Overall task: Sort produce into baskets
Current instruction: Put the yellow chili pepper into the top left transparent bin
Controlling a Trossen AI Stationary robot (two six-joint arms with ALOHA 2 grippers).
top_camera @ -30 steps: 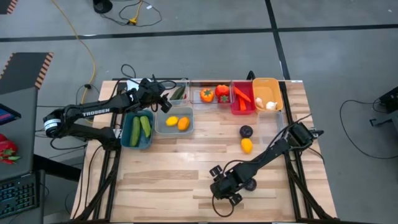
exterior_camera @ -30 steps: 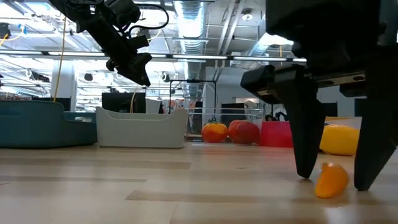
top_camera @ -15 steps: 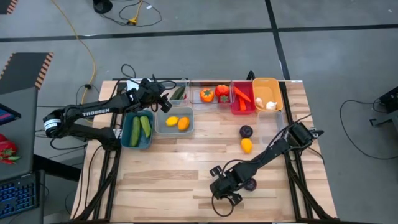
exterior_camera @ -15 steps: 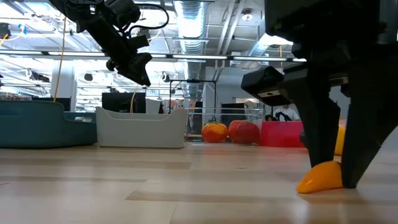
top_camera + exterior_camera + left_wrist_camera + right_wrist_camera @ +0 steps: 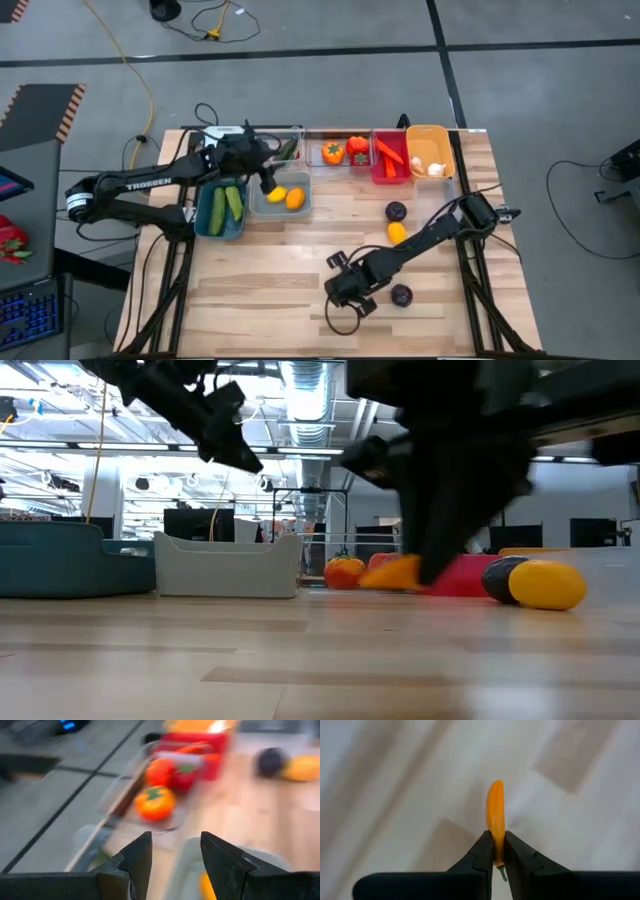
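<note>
Right gripper sits near the front edge of the table in the high view, with a purple ball just beside it; the left gripper hangs over the grey-blue basket by the back edge, its jaws partly apart and holding nothing. From the low view, the right gripper lifts a small orange chili pepper off the wood. Looking past the right wrist, the two fingers pinch the pepper near its stem end. I think it could slip out or swing, because the hold is so small.
</note>
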